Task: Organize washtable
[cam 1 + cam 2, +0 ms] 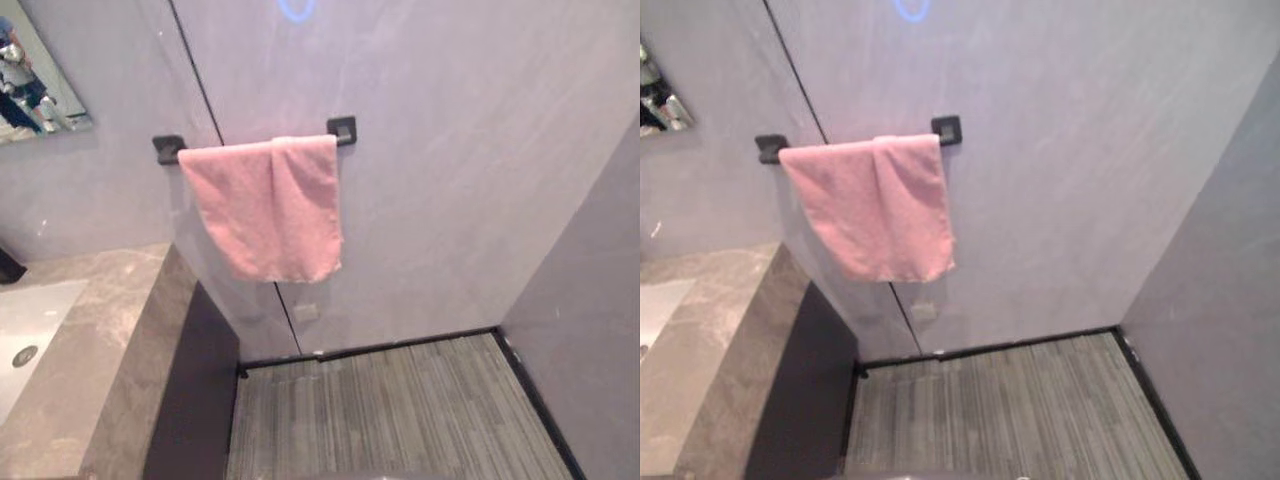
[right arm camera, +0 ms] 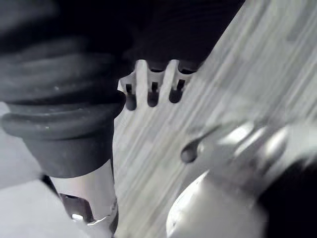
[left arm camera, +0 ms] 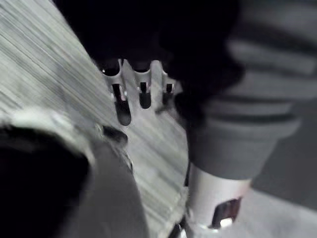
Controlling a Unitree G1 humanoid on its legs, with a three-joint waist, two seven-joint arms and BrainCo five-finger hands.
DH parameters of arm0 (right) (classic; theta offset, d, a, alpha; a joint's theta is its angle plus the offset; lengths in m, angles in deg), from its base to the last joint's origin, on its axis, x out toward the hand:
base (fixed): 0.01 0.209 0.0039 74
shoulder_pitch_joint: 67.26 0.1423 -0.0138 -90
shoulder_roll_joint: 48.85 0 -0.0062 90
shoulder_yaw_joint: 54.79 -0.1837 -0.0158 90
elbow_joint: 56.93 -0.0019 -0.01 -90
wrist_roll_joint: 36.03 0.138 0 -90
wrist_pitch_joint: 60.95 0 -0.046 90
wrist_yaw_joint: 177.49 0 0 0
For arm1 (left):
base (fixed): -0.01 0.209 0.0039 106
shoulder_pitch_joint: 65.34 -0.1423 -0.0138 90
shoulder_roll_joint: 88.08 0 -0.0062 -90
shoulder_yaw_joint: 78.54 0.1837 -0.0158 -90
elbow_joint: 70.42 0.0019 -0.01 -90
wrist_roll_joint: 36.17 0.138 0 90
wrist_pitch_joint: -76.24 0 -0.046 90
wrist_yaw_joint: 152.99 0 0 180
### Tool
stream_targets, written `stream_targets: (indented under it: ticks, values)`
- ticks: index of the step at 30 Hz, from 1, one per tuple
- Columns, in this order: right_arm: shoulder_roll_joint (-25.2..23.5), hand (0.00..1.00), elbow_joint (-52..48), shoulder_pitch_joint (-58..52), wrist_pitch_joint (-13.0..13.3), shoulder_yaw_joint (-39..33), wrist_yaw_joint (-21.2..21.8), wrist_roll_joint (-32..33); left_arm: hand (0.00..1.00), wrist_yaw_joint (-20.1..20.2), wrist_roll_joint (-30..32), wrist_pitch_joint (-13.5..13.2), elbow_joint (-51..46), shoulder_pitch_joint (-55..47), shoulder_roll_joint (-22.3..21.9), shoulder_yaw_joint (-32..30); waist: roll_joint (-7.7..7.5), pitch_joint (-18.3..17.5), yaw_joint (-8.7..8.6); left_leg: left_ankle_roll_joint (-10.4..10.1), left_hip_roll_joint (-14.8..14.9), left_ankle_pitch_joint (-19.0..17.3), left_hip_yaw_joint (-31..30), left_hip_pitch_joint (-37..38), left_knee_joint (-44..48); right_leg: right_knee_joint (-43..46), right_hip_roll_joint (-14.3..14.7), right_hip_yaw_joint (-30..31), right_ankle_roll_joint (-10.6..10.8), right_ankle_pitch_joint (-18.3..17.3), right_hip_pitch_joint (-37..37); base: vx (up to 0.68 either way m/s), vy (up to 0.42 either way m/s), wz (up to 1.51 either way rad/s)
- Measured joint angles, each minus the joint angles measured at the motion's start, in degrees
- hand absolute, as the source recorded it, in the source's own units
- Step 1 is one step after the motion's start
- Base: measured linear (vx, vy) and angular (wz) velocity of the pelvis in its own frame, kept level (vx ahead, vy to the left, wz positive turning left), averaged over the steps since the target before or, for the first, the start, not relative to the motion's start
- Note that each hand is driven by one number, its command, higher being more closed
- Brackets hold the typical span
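A pink towel hangs folded over a black rail on the grey wall, to the right of the washtable. The brown stone washtable runs along the left, with a white sink set in it. My left hand hangs low over the striped floor, fingers relaxed and holding nothing. My right hand hangs the same way over the floor, fingers relaxed and empty.
A mirror is on the wall at the upper left. Grey striped floor lies between the washtable's dark side panel and the grey wall on the right.
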Motion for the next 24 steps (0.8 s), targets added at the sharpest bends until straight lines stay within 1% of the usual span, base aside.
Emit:
stream_targets:
  ticks: [1,2,3,5,6,8,9,12,14,15,16,17,18,19,20,21,22,23,24]
  values:
    - [0.2,0.00,0.9,0.0,-0.4,-0.7,0.3,-0.8,0.00,-0.3,1.4,0.4,0.8,0.0,0.0,-1.6,-0.01,0.0,0.01,0.0,-0.1,0.0,-0.1,-0.1,0.0,-0.5,0.0,-0.1,0.1,0.1,0.3,0.04,0.040,0.10]
    - [0.2,0.00,2.0,0.1,-1.1,-1.9,1.3,-2.2,0.00,-1.1,4.8,1.3,1.7,0.0,0.0,-3.7,-0.02,0.0,0.03,0.0,-0.2,0.0,-0.4,-0.2,0.0,-1.6,-0.1,-0.2,0.2,0.2,0.7,0.07,0.034,0.01]
    - [0.8,0.00,3.0,0.6,-1.3,-2.2,2.4,-2.5,0.00,-1.2,7.4,1.9,1.8,-0.4,0.0,-4.4,-0.13,0.0,0.05,0.0,-0.4,0.0,-0.8,-0.5,0.0,-2.3,-0.1,-0.3,0.6,0.5,0.7,0.10,0.027,-0.02]
    - [1.1,0.00,4.0,1.2,-1.4,-2.2,3.7,-2.9,0.00,-1.1,9.2,2.3,2.1,-0.5,0.2,-4.4,-0.37,0.1,-0.04,0.0,-1.1,0.0,-1.6,-0.7,0.0,-2.9,-0.1,-0.4,0.7,0.9,0.8,0.10,0.019,-0.02]
    - [1.3,0.00,5.3,1.7,-1.5,-2.1,4.1,-2.9,0.00,-1.0,9.2,2.8,2.1,-0.5,0.3,-4.4,-0.62,0.0,-0.02,0.0,-1.3,0.0,-2.3,-0.6,0.0,-3.4,-0.3,-0.5,0.9,1.3,1.2,0.13,0.017,0.11]
    - [1.4,0.00,6.2,2.2,-1.8,-1.9,4.8,-2.9,0.00,-0.9,8.8,2.9,2.9,-0.5,0.9,-4.2,-1.25,0.1,-0.04,0.1,-2.0,0.0,-3.5,-0.4,0.0,-3.7,-0.6,-1.2,1.1,1.7,2.2,0.15,0.019,0.24]
    - [1.9,0.00,7.4,2.8,-2.0,-1.3,5.1,-2.9,0.00,-0.9,7.6,2.9,3.3,-0.5,1.4,-3.6,-1.64,0.0,0.00,0.3,-2.2,0.2,-4.6,-0.3,0.0,-3.9,-0.7,-1.9,0.9,2.0,2.9,0.19,0.013,0.37]
    - [2.5,0.00,8.6,3.8,-2.1,1.5,5.6,-2.8,0.00,-0.9,5.8,2.8,3.4,-0.3,2.1,-2.3,-2.59,1.2,0.00,0.7,-3.2,0.6,-8.6,0.4,0.4,-4.3,-1.4,-5.6,1.0,1.9,6.0,0.19,0.005,0.58]
    - [2.5,0.00,9.3,4.1,-1.8,3.1,6.1,-2.3,0.00,-0.8,5.9,2.8,3.3,-0.3,2.8,-0.1,-3.34,1.8,0.03,0.8,-4.2,0.6,-12.3,0.5,0.4,-3.0,-2.5,-9.2,1.3,0.3,7.7,0.10,0.006,0.93]
    - [2.3,0.00,9.3,4.4,-1.7,3.1,6.1,-2.1,0.00,-0.8,6.0,2.7,3.3,-0.1,3.3,1.2,-3.67,2.6,-0.01,1.0,-5.0,0.8,-14.7,0.5,0.4,-0.6,-3.6,-11.4,1.6,-1.4,8.4,0.04,0.014,1.11]
    - [2.3,0.00,9.2,4.6,-1.6,3.1,6.1,-1.9,0.00,-0.9,6.0,2.7,3.3,0.2,3.7,2.6,-3.87,3.3,-0.09,1.4,-5.9,0.8,-17.6,0.2,0.3,3.4,-5.2,-13.7,1.8,-3.5,8.5,0.05,0.038,1.60]
    - [2.2,0.00,9.1,4.6,-1.1,3.1,6.0,-1.0,0.00,-0.9,6.0,2.7,3.1,0.3,4.1,4.2,-3.87,3.9,-0.02,2.2,-7.0,1.0,-21.0,-0.1,0.3,10.0,-7.5,-14.0,0.8,-5.9,7.7,0.02,0.045,1.92]
    - [2.1,0.00,8.1,4.4,-1.0,3.7,5.9,0.1,0.00,-1.0,6.1,2.7,3.1,0.4,4.6,6.0,-3.84,3.9,0.00,3.1,-7.9,0.8,-25.5,-0.8,0.3,17.4,-9.2,-11.1,-0.8,-7.1,5.7,0.05,0.035,1.83]
    - [1.9,0.00,7.4,4.3,-1.0,4.0,5.9,0.4,0.00,-1.0,6.2,2.8,3.1,0.4,5.0,7.2,-4.03,4.0,-0.13,3.3,-8.3,0.9,-26.9,-1.1,0.4,20.7,-9.7,-8.6,-0.9,-7.2,4.5,0.04,-0.006,1.69]
    - [1.6,0.00,6.7,4.5,-0.8,5.3,5.6,0.8,0.00,-0.9,6.4,2.7,2.2,0.6,5.6,8.1,-4.06,4.3,0.25,4.0,-9.0,1.6,-29.8,-1.4,0.4,25.5,-9.6,0.1,-0.8,-8.2,2.0,0.08,-0.142,1.44]
    - [1.0,0.00,6.1,4.9,-0.8,6.4,5.6,1.4,0.00,-1.0,6.8,2.6,1.3,0.7,6.4,8.3,-5.51,4.3,1.28,4.2,-10.2,2.3,-32.4,-2.1,0.4,26.7,-8.1,9.7,-0.9,-10.8,1.5,0.07,-0.241,1.51]
    - [0.5,0.00,5.9,5.0,-0.7,8.0,5.6,2.3,0.00,-0.9,7.2,2.6,1.4,0.8,7.4,9.0,-6.92,4.3,1.87,3.8,-11.1,2.9,-35.0,-3.2,0.4,25.6,-6.3,16.6,-0.6,-13.4,1.9,0.06,-0.275,1.15]
    - [0.2,0.00,5.9,5.5,-0.7,8.1,5.6,2.4,0.00,-1.0,7.3,2.5,1.3,1.0,7.6,9.2,-7.26,4.3,1.96,3.4,-11.3,3.2,-36.2,-4.0,0.5,24.2,-5.5,18.6,-0.3,-14.2,2.1,0.01,-0.200,1.07]
    - [-0.2,0.00,5.9,6.4,-0.6,8.1,5.6,2.6,0.00,-0.9,7.3,2.4,1.4,1.4,7.8,9.2,-7.54,4.3,1.99,2.6,-11.9,3.7,-38.3,-5.9,1.6,20.4,-4.7,19.7,0.0,-14.7,3.3,-0.01,-0.186,0.78]
